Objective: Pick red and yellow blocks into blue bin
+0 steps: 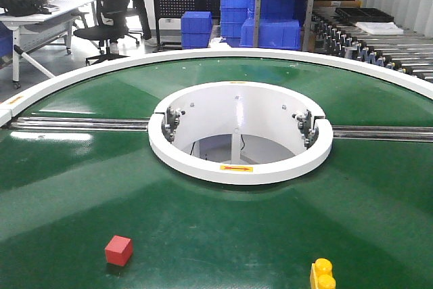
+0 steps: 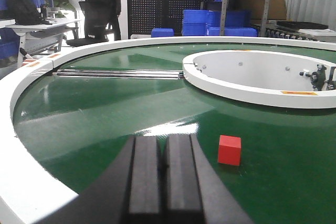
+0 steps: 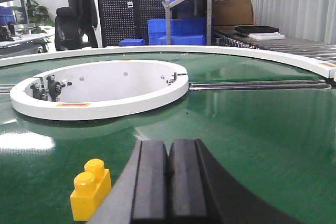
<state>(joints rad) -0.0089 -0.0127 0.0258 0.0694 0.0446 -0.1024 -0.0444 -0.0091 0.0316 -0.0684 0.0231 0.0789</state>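
A small red cube (image 1: 118, 250) lies on the green belt at the front left; in the left wrist view it (image 2: 229, 150) sits just right of my left gripper (image 2: 163, 141), which is shut and empty. A yellow studded brick (image 1: 323, 276) lies at the front right edge; in the right wrist view it (image 3: 90, 188) sits just left of my right gripper (image 3: 168, 145), which is shut and empty. Neither gripper shows in the front view. The smooth-walled blue bin is out of view.
The round green conveyor (image 1: 81, 187) has a white outer rim (image 1: 27, 93) and a white central ring (image 1: 240, 167) round an open well. Stacked blue crates (image 1: 270, 18), a roller conveyor (image 1: 379, 45), a desk and a standing person (image 3: 82, 9) lie beyond.
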